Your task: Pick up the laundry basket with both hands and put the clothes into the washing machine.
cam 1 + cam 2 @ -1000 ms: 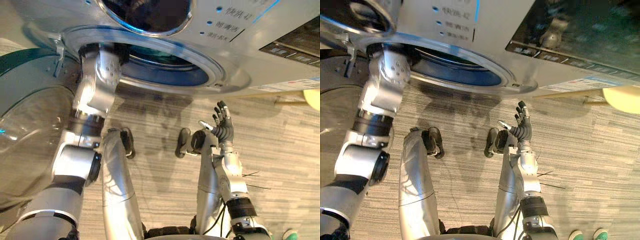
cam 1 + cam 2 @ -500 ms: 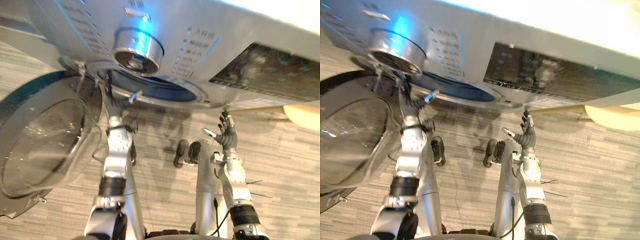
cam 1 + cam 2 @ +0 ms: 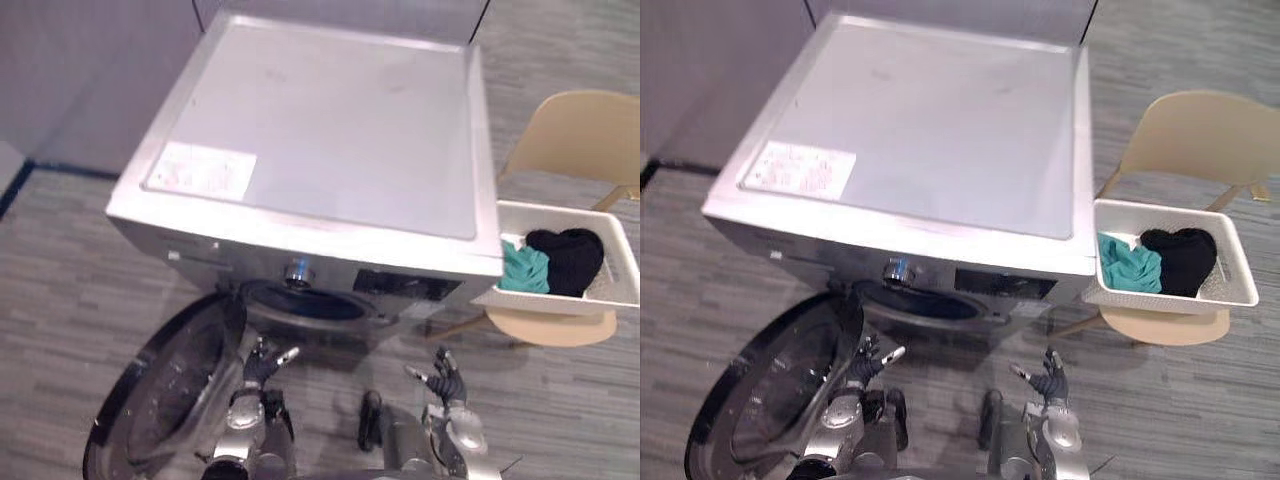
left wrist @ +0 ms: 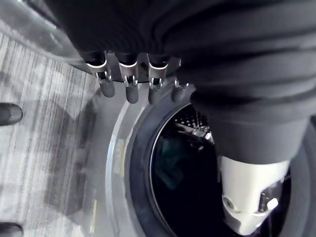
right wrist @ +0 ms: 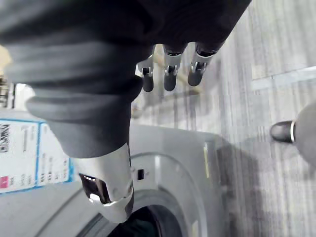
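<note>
The white laundry basket [image 3: 610, 262] rests on a beige chair [image 3: 575, 140] to the right of the washing machine [image 3: 320, 140]. It holds a teal garment [image 3: 522, 270] and a black garment [image 3: 568, 258]. The machine's drum opening [image 3: 305, 303] is dark, and its round door [image 3: 170, 400] hangs wide open at the lower left. My left hand [image 3: 258, 365] hovers open just below the opening, beside the door, holding nothing. My right hand [image 3: 445, 380] is raised open in front of the machine's right side, well short of the basket. In the left wrist view my straight fingers [image 4: 128, 86] point past the drum [image 4: 187, 192].
Grey striped carpet [image 3: 60, 260] surrounds the machine. A grey wall [image 3: 90, 70] stands behind it at the left. The open door takes up the floor space at my lower left. The chair's seat [image 3: 545, 328] juts out beneath the basket.
The camera has swung from close under the machine's front to a high view over its top, bringing the basket into sight. My left arm has drawn back out of the drum opening.
</note>
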{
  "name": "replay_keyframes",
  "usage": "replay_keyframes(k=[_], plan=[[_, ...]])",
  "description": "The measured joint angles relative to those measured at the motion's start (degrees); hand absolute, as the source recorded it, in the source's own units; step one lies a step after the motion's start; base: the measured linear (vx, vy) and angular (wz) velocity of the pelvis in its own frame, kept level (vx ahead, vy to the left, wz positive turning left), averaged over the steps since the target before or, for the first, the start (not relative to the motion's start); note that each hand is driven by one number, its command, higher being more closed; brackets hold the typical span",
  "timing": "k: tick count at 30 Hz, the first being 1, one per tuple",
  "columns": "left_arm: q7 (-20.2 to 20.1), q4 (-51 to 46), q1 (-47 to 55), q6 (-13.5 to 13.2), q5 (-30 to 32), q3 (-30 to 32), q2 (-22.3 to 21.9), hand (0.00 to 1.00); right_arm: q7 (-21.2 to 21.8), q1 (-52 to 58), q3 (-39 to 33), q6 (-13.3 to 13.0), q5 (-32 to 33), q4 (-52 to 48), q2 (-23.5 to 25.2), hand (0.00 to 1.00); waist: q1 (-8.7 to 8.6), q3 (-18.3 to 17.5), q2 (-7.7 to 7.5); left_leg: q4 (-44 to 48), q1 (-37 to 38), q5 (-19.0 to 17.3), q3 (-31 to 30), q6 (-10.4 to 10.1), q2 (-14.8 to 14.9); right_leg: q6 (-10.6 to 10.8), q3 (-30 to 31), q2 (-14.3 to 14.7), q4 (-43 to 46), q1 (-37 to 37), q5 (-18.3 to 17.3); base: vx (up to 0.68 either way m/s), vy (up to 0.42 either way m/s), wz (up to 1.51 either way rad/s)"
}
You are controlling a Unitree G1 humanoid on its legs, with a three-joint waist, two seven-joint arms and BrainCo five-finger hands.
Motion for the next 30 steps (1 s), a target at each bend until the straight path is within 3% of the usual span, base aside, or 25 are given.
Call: replay_keyframes(k=[3, 5, 7, 10, 13, 14, 15, 16, 17, 18, 19, 20, 21, 22, 23, 25, 26, 27, 28, 29, 30], plan=[[-0.11, 3.36, 0.0, 0.07, 1.9, 0.09, 0.76, 0.0, 0.16, 0.12, -2.12, 0.51, 0.03, 5.36, -0.93, 0.0, -0.07, -0.78, 1.29, -5.12, 4.76, 1.57, 2.4, -0.15, -0.43, 0.27, 1.89, 1.18, -6.14, 3.76, 3.11, 0.14, 0.031, -0.47], [-0.09, 4.61, 0.03, 0.07, 2.02, 0.28, 1.3, 0.0, 0.2, 0.28, -2.28, 1.2, 0.1, 7.25, -1.71, 0.0, -0.09, -0.82, 1.3, -4.85, 6.65, 1.56, 2.93, -0.16, -0.88, 0.6, 3.85, 1.7, -8.16, 5.88, 4.01, 0.08, 0.034, -0.4], [0.04, 5.47, -0.71, -0.01, 1.99, 0.73, 1.24, 0.0, 0.5, -0.34, -2.21, 1.15, 0.56, 8.7, -2.95, 0.0, -0.15, -1.06, 1.12, -2.94, 6.58, 1.54, -1.72, -0.16, -1.7, 0.9, 6.18, 1.93, -10.86, 6.98, 5.91, 0.03, 0.011, -0.44], [0.07, 7.05, -0.79, -0.12, 1.95, 0.77, 1.08, 0.0, 1.17, -1.82, -2.4, 1.11, 0.77, 10.14, -3.93, 0.0, -0.16, -1.07, 1.13, -3.24, 7.56, 1.15, -3.47, -0.4, -2.4, 1.29, 10.38, 2.18, -14.38, 7.11, 8.92, -0.03, 0.038, -0.68], [0.06, 8.16, -0.42, -0.06, 1.92, 0.97, 0.98, 0.0, 1.22, -2.32, -2.89, 1.13, 0.83, 10.19, -3.94, 0.0, -0.12, -1.01, 1.18, -3.16, 8.72, -1.57, -2.89, -0.4, -2.28, 1.84, 14.9, 3.34, -15.98, 6.35, 10.84, -0.09, 0.079, -1.03], [0.04, 9.04, 0.04, -0.02, 1.93, 1.75, 1.05, 0.0, 1.19, -3.55, -2.92, 1.15, 1.22, 10.23, -3.96, 0.0, -0.04, -0.81, 0.95, -2.96, 9.49, -4.92, -1.47, -0.35, -2.1, 2.53, 19.39, 4.71, -17.13, 4.69, 12.49, -0.15, 0.094, -1.91], [0.03, 9.66, -0.02, 0.18, 1.93, 1.9, 1.74, 0.0, 1.18, -4.63, -2.7, 1.15, 1.29, 10.06, -3.45, 0.0, -0.18, -0.35, -0.57, -2.1, 9.72, -5.86, 2.82, -0.12, -2.49, 2.35, 22.99, 4.82, -18.23, 3.32, 12.99, -0.19, 0.107, -2.02], [0.04, 9.74, -0.07, 0.27, 1.91, 1.96, 1.79, 0.0, 1.11, -5.07, -2.66, 1.16, 1.32, 9.99, -3.26, 0.0, -0.39, -0.13, -1.07, -1.94, 9.69, -6.26, 5.54, 0.22, -2.45, 1.6, 22.93, 4.61, -19.01, 2.68, 12.55, -0.2, 0.046, -2.13], [0.04, 9.8, -0.19, 0.25, 1.91, 2.02, 1.69, 0.0, 1.06, -6.38, -1.96, 1.22, 1.33, 10.1, -3.33, 0.0, -0.27, 0.33, 0.06, -2.09, 9.64, -6.27, 11.97, 0.92, -0.35, -0.89, 16.56, 4.31, -18.39, 0.44, 11.55, -0.13, 0.003, -2.18], [0.03, 9.8, -0.09, 0.21, 1.91, 3.17, 1.87, 0.0, 1.15, -6.99, -1.43, 1.34, 1.32, 10.11, -3.02, 0.0, -0.32, 0.32, 0.07, -1.88, 10.7, -6.22, 16.96, 0.86, 1.15, -3.53, 4.94, 4.08, -12.2, -2.34, 11.42, -0.04, -0.012, -2.27], [0.07, 9.95, -0.01, 0.24, 1.9, 3.71, 1.89, 0.0, 1.09, -7.14, -1.0, 1.32, 1.32, 10.03, -2.86, 0.0, -0.36, 0.31, -0.03, -2.17, 11.45, -6.2, 19.15, 0.84, 1.46, -5.31, -0.98, 3.33, -9.4, -3.24, 10.02, 0.08, -0.006, -2.3], [-0.01, 10.0, 0.28, 0.28, 1.93, 3.92, 2.17, 0.0, 1.11, -7.17, -0.29, 1.31, 1.31, 10.09, -2.49, 0.0, -0.28, -0.01, -0.68, -1.91, 13.23, -6.18, 25.13, 0.59, 1.47, -9.33, -15.59, 1.16, -4.5, -2.41, 6.39, 0.09, -0.017, -2.31], [-0.03, 10.07, 0.5, 0.3, 1.93, 3.92, 2.21, 0.0, 1.1, -7.96, 0.18, 1.36, 1.32, 10.25, -2.19, 0.0, -0.12, -0.09, -0.84, -1.01, 14.33, -6.36, 29.24, 0.37, 1.87, -10.64, -23.97, -0.37, -4.13, -1.34, 3.3, 0.06, -0.045, -2.31], [-0.08, 10.05, 0.51, 0.29, 1.93, 3.86, 2.19, 0.0, 1.11, -8.56, 0.66, 1.35, 1.33, 10.36, -2.16, 0.0, -0.33, -0.11, -0.79, -0.57, 14.96, -6.36, 31.24, 0.37, 2.34, -11.97, -28.59, -1.13, -3.44, -0.97, 2.38, 0.07, -0.116, -2.41], [-0.15, 10.04, 0.5, 0.26, 1.94, 3.76, 2.4, 0.0, 1.2, -9.4, 1.47, 1.31, 1.37, 10.42, -1.88, 0.0, -0.17, -0.12, -0.68, -0.3, 16.97, -6.72, 34.17, -0.2, 2.61, -11.82, -34.61, -2.52, -2.21, 0.43, 1.2, 0.1, -0.161, -2.34], [-0.14, 10.34, 0.14, 0.29, 1.94, 3.74, 2.38, 0.0, 1.25, -10.08, 2.18, 1.29, 1.79, 10.47, -1.93, 0.0, -0.37, 0.7, 0.65, 0.06, 19.9, -7.93, 36.1, -2.16, 2.96, -9.83, -31.73, -0.68, 0.22, -0.36, 0.26, 0.17, -0.192, -2.03], [-0.14, 10.52, -0.4, 0.23, 1.94, 3.47, 2.25, 0.0, 1.32, -10.54, 3.1, 1.35, 1.85, 10.5, -2.36, 0.0, -1.58, 1.16, 1.55, 6.24, 20.41, -9.28, 35.62, -3.93, 5.83, -9.26, -27.68, 1.21, 2.06, -0.5, -1.53, 0.21, -0.183, -1.55], [-0.14, 10.55, -0.56, 0.15, 1.92, 3.43, 2.25, 0.0, 1.28, -10.5, 3.98, 1.27, 1.92, 10.49, -2.37, 0.0, -1.95, 1.13, 1.59, 16.02, 18.81, -9.56, 33.17, -3.51, 9.47, -8.54, -24.73, 2.85, 1.91, -0.07, -2.42, 0.19, -0.147, -1.51], [-0.15, 10.59, -0.7, 0.07, 1.92, 3.47, 2.31, 0.0, 1.25, -10.53, 4.53, 1.22, 2.14, 10.54, -2.33, 0.0, -2.02, 1.15, 1.78, 21.81, 17.16, -10.28, 30.65, -2.88, 11.22, -8.35, -23.15, 3.97, 1.42, 0.31, -2.59, 0.2, -0.116, -1.44], [-0.26, 10.93, -1.23, -0.07, 1.88, 3.33, 1.39, 0.0, 1.16, -10.77, 4.6, 1.18, 2.52, 10.64, -2.85, 0.0, -2.24, 1.57, 2.38, 32.44, 12.76, -11.67, 23.87, -0.67, 12.91, -8.33, -20.6, 5.8, 0.31, 1.72, -2.96, 0.15, -0.069, -1.11], [-0.49, 11.19, -1.43, -0.07, 1.87, 3.28, 0.89, 0.0, 1.07, -10.79, 4.56, 1.18, 2.84, 10.85, -3.17, 0.0, -2.32, 1.71, 2.54, 34.8, 10.95, -11.99, 20.81, -0.37, 12.59, -8.37, -19.48, 6.4, -0.12, 2.35, -2.99, 0.18, -0.057, -1.19]])
